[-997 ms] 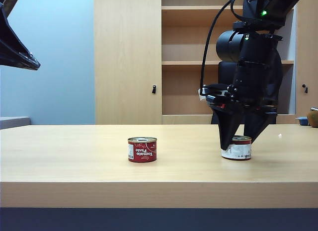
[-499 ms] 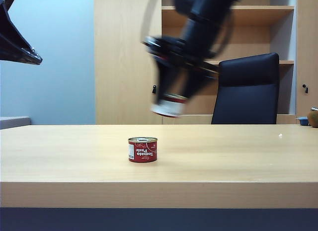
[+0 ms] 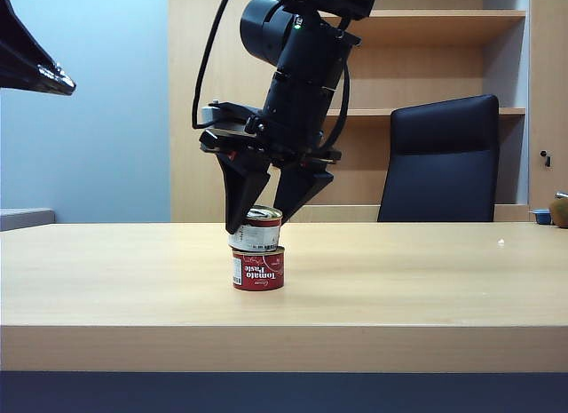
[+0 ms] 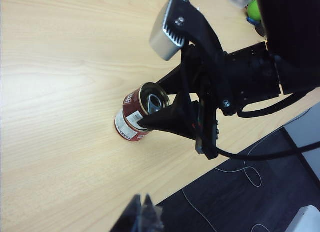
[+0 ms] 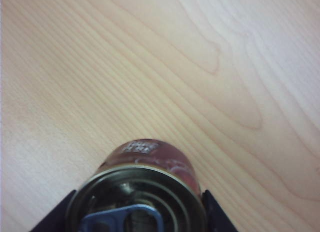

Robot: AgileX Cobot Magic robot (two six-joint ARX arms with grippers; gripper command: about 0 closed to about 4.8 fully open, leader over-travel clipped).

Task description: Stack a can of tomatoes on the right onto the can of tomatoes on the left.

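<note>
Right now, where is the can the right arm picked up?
In the exterior view, the upper tomato can sits slightly tilted on the tomato paste can, left of table centre, gripped by the right tool.

A broad, pale wooden table (image 3: 426, 280) with a thick front edge fills the lower half of the exterior view. Behind it stands a black high-backed office chair (image 3: 441, 160), pushed close to light wooden shelving (image 3: 426, 75) with cupboard doors whose small dark knobs (image 3: 275, 159) show on either side. A plain light-blue wall (image 3: 106, 120) lies to the left of the shelving, and the left wrist view shows thin pale cables (image 4: 250, 172) on a dark floor (image 4: 240, 202) beside the table.
</note>
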